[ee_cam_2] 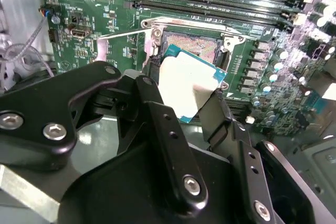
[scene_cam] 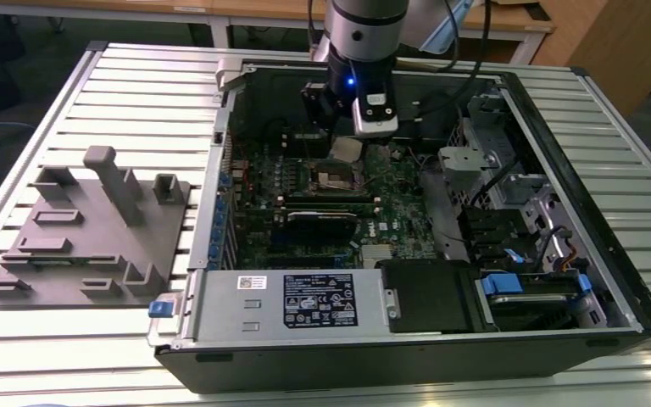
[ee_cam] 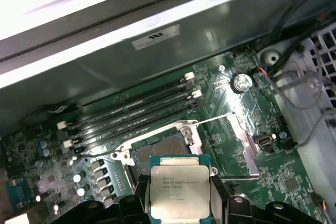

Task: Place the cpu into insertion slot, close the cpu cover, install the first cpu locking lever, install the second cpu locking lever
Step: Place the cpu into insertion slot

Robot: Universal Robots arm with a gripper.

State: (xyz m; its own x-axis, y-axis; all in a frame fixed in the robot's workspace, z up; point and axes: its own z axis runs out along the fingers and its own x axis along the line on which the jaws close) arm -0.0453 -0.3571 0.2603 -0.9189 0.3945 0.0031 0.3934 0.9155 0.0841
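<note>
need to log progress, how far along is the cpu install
Nothing finished yet. In hand: the pincer grips the cpu over the bare insertion slot. Left: seating it, closing the cpu cover, which lies swung open, and both levers.

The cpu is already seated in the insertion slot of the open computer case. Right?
No. The gripper holds the cpu clear of the empty insertion slot, as the first wrist view shows. The computer case is open.

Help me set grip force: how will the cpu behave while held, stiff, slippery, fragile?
Likely stiff: the cpu looks flat though clamped only at its edges by the tool. Probably light, being thin. Its smooth metal top may be slippery, so edge grip seems wise.
</note>
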